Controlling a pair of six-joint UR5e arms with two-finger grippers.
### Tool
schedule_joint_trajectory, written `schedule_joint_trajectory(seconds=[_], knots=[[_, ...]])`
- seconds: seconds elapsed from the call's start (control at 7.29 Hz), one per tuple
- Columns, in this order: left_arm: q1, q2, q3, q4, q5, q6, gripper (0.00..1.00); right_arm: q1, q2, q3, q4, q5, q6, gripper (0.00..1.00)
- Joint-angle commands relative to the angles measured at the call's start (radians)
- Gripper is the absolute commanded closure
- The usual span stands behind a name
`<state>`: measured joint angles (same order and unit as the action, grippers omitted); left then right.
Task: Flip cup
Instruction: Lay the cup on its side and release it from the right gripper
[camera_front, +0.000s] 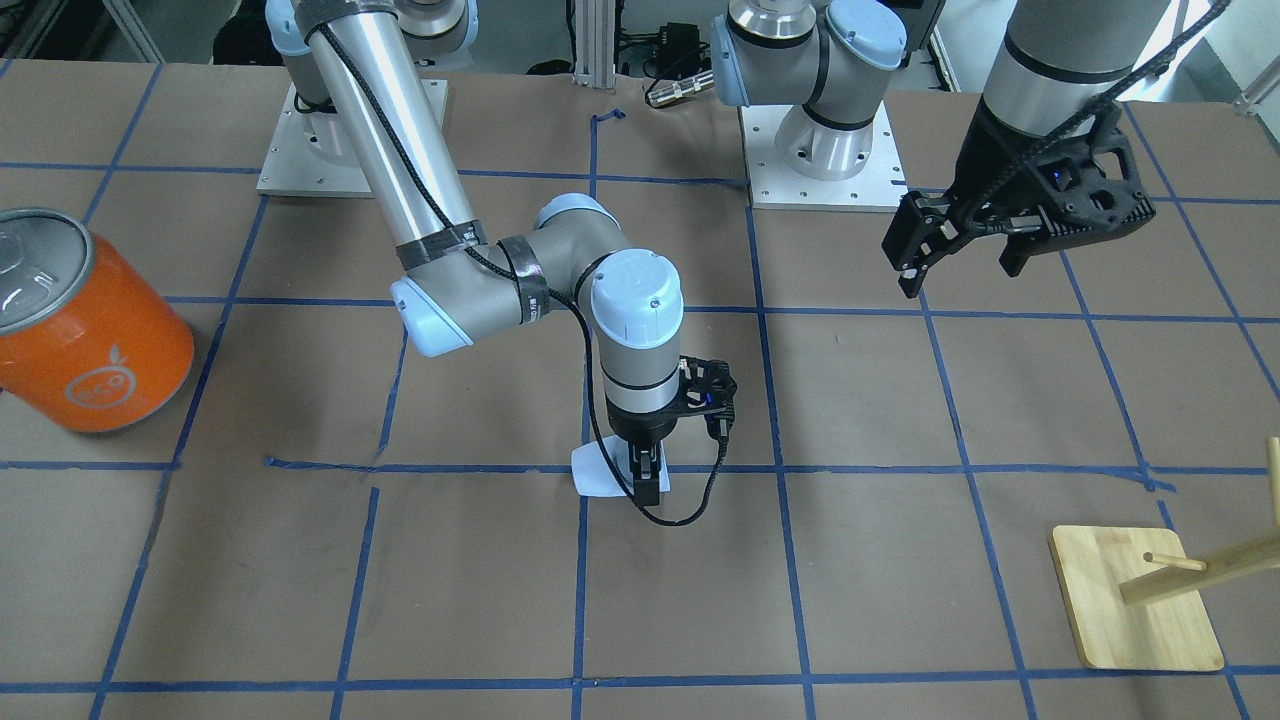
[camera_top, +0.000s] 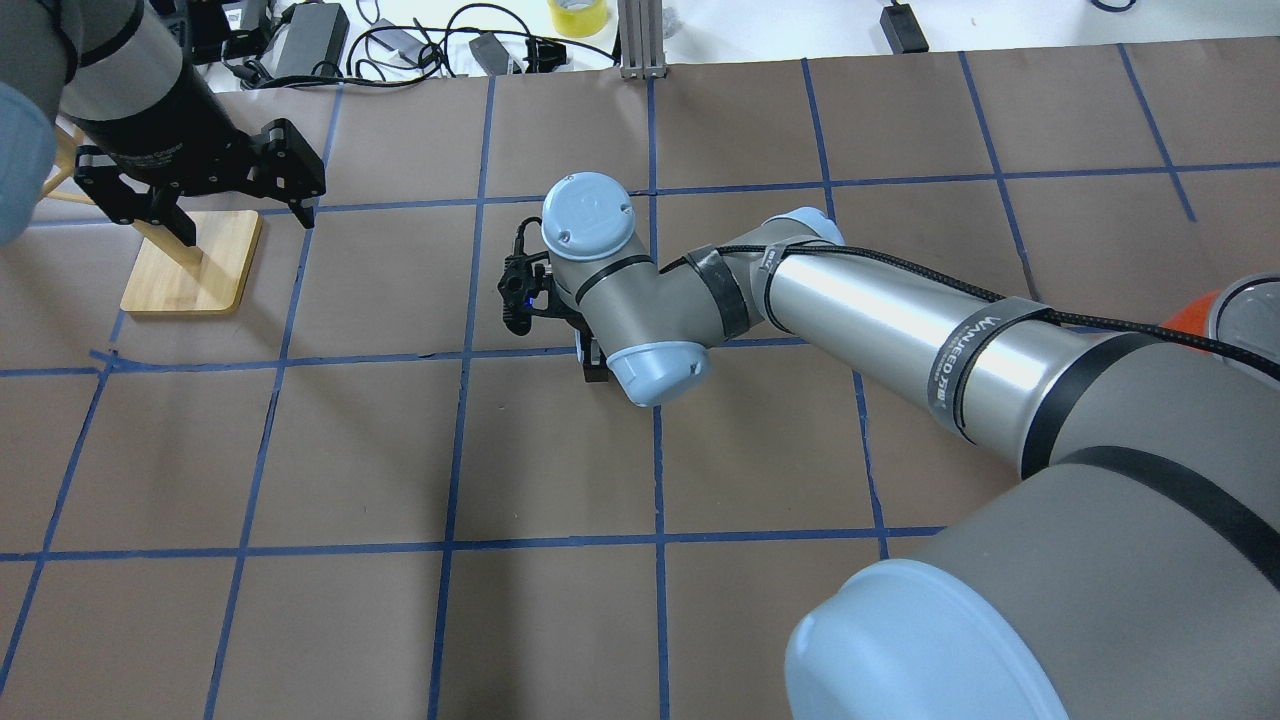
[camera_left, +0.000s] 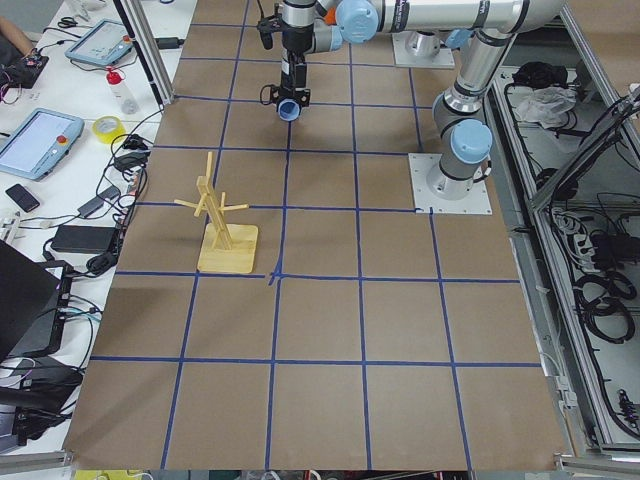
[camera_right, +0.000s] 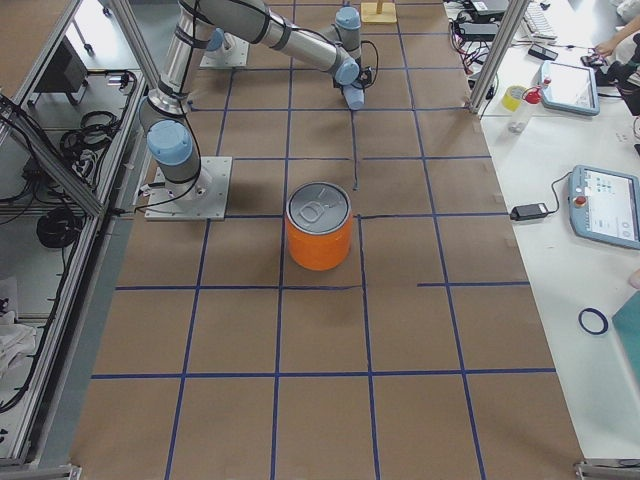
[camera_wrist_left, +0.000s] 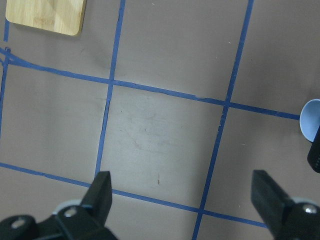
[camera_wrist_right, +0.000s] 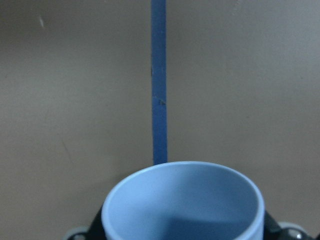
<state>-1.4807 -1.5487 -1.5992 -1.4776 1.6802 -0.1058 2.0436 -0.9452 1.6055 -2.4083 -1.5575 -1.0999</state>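
Cup (camera_wrist_right: 182, 205) being released by the right gripper (camera_front: 650, 478) at mid-table, mouth toward the wrist camera, body at 9 o'clock of the gripper in the front view. A side grip probably lets wrist rotation invert it. Left gripper (camera_wrist_left: 182, 197), jaws spread, hangs clear.

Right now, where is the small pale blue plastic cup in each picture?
Front-facing: small pale blue plastic cup, centre, at right gripper.
Overhead: hidden under right arm.
Left: cup, top.
Right: cannot tell.
Left wrist: cup, right edge.
Right wrist: cup, bottom centre.
Landmark: wooden rack base.
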Motion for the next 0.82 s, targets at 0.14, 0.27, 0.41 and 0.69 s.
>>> schedule_joint_trajectory(seconds=[0.14,0.27,0.41,0.69], knots=[[-0.001,0.002,-0.001,-0.001,-0.01,0.0,0.0,-0.04,-0.116,-0.016,0.143,0.014,0.037,0.01],[-0.001,-0.001,-0.002,-0.012,-0.005,0.0,0.0,-0.095,-0.174,-0.022,0.247,0.067,0.034,0.01],[-0.001,-0.004,-0.002,-0.012,-0.01,0.002,0.0,-0.174,-0.231,-0.03,0.352,0.101,0.026,0.01],[-0.003,-0.007,-0.008,-0.03,-0.004,-0.006,0.0,-0.297,-0.369,-0.03,0.586,0.123,0.078,0.03]])
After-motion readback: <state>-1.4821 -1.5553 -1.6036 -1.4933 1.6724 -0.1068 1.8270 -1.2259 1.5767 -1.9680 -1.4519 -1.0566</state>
